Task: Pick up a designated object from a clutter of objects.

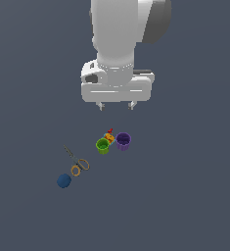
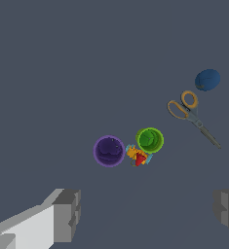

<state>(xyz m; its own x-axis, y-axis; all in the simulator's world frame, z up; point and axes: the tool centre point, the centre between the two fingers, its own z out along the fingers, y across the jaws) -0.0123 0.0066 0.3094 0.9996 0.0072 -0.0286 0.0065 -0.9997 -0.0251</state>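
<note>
Above the grey floor, in the exterior view, the gripper (image 1: pixel 116 105) hangs with jaws spread and empty. To do this well it should travel toward that view's left, then turn to close across the scissors (image 1: pixel 76 161), which lie flat between the blue ball (image 1: pixel 63 181) and green cup (image 1: pixel 103 145), well apart from the fingers.

On the wrist view, the scissors (image 2: pixel 191 116) sit off-centre, handles beside the ball (image 2: pixel 207 80)
</note>
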